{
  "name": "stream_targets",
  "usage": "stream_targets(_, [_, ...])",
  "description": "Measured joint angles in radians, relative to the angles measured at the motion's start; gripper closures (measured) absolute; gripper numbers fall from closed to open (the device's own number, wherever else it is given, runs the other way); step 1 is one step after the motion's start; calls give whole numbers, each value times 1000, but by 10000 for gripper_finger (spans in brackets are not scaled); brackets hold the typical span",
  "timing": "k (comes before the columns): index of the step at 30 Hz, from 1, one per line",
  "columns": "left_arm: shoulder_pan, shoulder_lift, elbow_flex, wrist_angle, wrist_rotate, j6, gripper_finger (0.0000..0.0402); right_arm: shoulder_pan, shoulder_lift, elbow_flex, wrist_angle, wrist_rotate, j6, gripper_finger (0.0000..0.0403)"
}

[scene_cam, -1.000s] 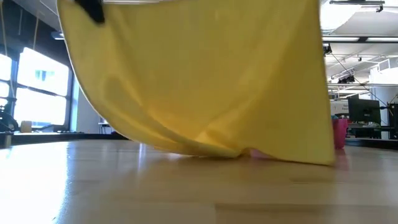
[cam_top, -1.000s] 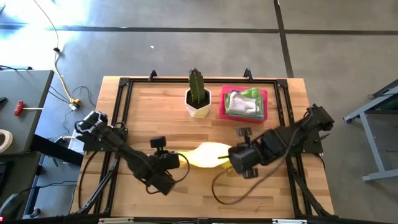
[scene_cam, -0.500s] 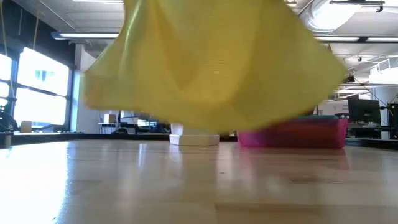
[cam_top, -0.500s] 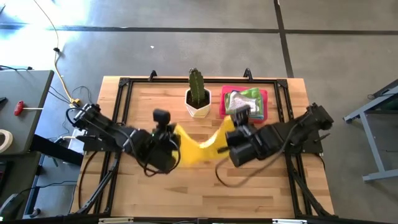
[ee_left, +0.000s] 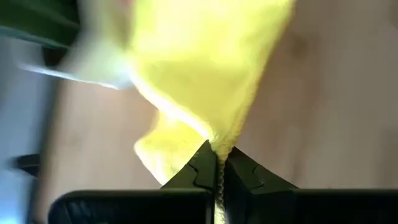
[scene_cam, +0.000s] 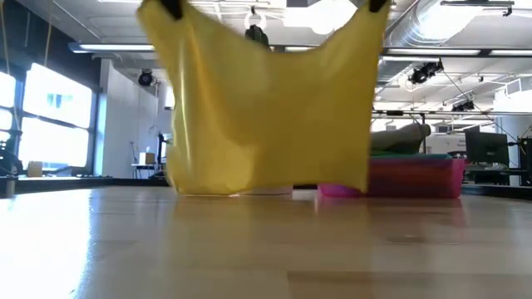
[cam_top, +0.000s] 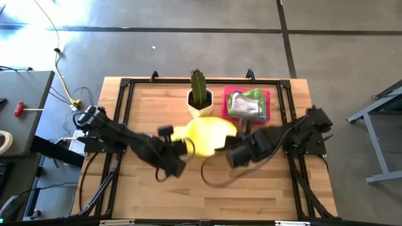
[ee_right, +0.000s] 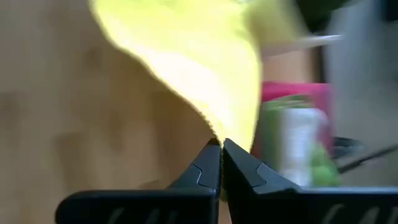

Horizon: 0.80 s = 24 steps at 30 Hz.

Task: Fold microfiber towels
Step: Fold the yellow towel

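Yellow towel (cam_top: 204,133) held aloft between both grippers, at the middle of the high view, just below the cactus pot (cam_top: 200,103). Left gripper (cam_top: 186,148) pinched tight on one corner at the cloth's lower-left edge; right gripper (cam_top: 231,149) clamped on the opposite corner at its lower right. Wrist views confirm: left fingers (ee_left: 199,171) pressed together on a yellow hem, right fingers (ee_right: 208,168) likewise, cloth fanning away from each. Low view: sheet (scene_cam: 270,108) hanging flat from two dark tips at the upper edge of the frame, bottom edge near the wooden table (scene_cam: 266,249), contact not discernible. Pot almost wholly hidden behind the sheet there, only a white sliver at its base. Pink tray (cam_top: 246,107) at upper right of the table, partly covered in the low view, holding more folded towels (cam_top: 246,103), grey and green, count unclear. Wrist pictures blurred; arms cut off above in the low view.
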Motion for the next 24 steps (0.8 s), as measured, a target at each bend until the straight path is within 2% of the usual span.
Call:
stream_targets(4, [-60,59,-101,185,193,37,399,73,91,0,10,-130,43,403])
stream_targets(7, [-105,113,-125,259,273,67,399,111,171,0,2,-176,64,403])
stream_targets(9, [-129,142,-126,263,295,67,399,124,226,-1,-1,-191,70,403])
stream_targets(14, [-179,193,-125,266,332,8,399,165,320,-2,78,-317,15,403])
stream_targets(20, [-253,258,-125,310,355,1,399,228,342,-2,187,-315,17,403])
stream_targets(24, [-260,295,-126,354,475,46,399,250,346,-2,260,-319,42,403])
